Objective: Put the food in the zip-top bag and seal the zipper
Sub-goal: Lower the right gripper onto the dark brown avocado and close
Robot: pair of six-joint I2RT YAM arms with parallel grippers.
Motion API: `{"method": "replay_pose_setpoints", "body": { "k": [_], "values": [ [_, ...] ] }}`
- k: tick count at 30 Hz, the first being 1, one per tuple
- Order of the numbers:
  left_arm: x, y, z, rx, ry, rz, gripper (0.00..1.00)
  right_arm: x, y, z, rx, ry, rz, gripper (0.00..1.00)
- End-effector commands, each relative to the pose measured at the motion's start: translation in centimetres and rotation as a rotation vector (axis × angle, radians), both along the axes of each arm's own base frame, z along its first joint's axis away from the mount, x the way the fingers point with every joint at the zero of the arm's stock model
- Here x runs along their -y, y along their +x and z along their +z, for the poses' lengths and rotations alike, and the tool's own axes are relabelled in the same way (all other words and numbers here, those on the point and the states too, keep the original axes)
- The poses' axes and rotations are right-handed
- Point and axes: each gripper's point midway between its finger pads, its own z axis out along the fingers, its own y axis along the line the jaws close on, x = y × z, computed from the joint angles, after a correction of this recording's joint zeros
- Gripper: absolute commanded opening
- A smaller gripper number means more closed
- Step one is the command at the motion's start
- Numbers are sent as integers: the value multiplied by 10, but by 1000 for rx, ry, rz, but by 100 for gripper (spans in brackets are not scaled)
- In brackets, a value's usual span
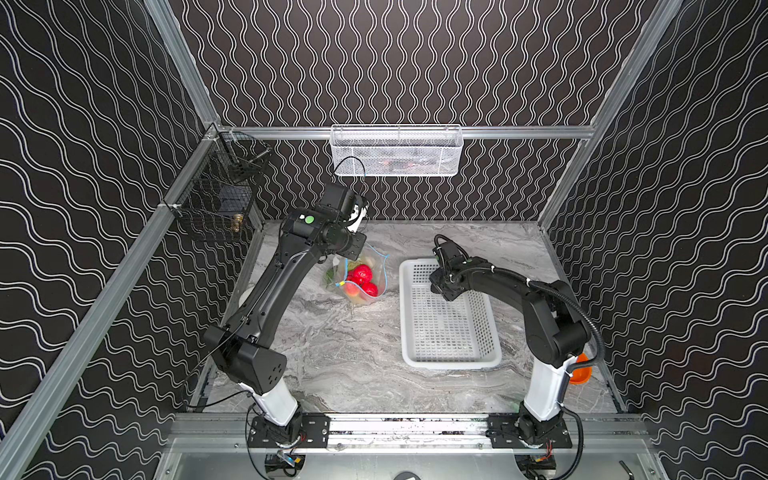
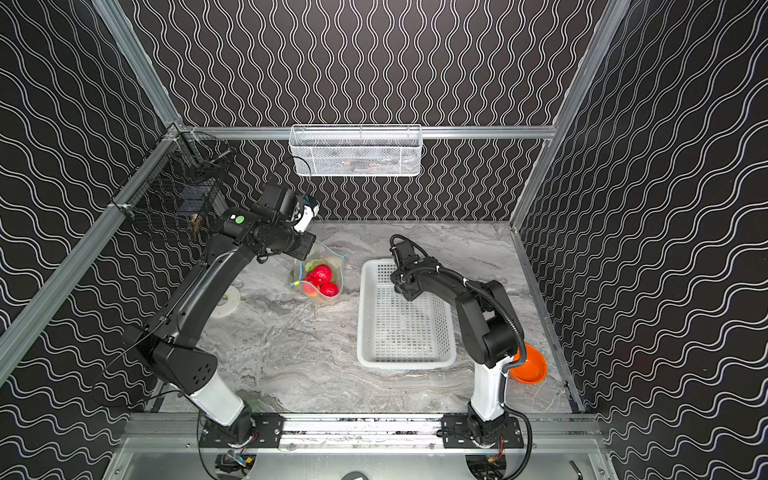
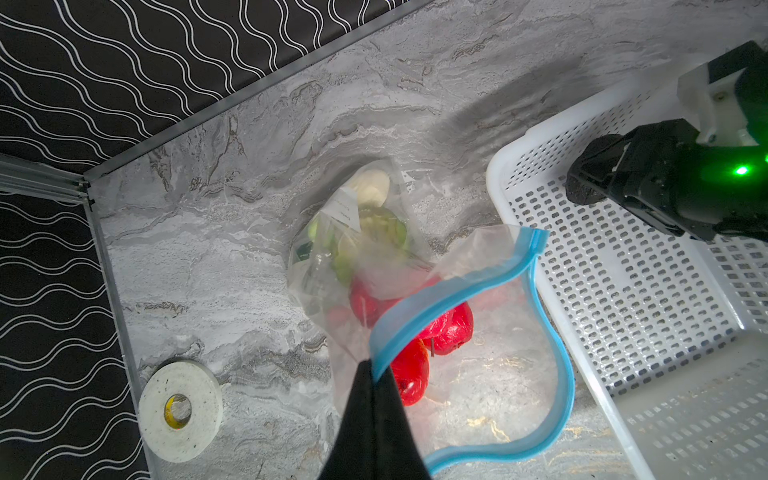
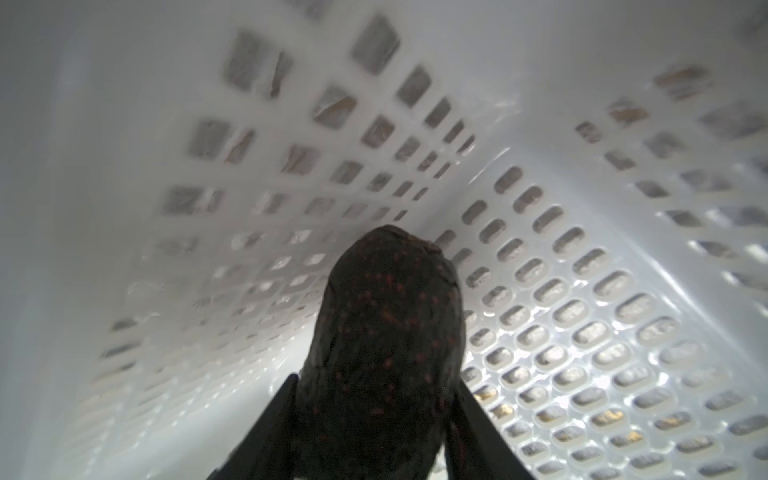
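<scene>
Holding the zip-top bag (image 3: 478, 257) open by its zipper (image 3: 440, 298), my left gripper (image 3: 374, 370) is pinched tight on the blue strip. My right gripper (image 4: 376, 380), down in the white basket (image 1: 405, 311), clasps the dark item (image 4: 390, 316), whose long axis points out ahead of the jaws. The bag's mouth lies to its left, just beyond the basket wall, with red fruit (image 1: 362, 273) already inside, so I reckon on lifting clear, then carrying left.

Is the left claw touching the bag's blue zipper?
Touching. The left wrist view shows the left claw clamped shut on the blue zipper.
</scene>
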Motion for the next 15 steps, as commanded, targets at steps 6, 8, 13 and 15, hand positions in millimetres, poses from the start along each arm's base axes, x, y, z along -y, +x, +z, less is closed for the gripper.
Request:
{"method": "replay_pose_setpoints", "body": {
  "k": [6,8,13,15],
  "values": [
    [3,3,4,8,-18,-2,0,-10,2,27,115,60,89,36],
    [2,3,4,8,-17,-1,0,-13,1,28,116,70,114,36],
    [2,4,3,8,-16,1,0,-23,2,33,106,89,170,33],
    [2,3,2,6,-15,-1,0,-25,2,34,122,101,188,31]
  ]
}}
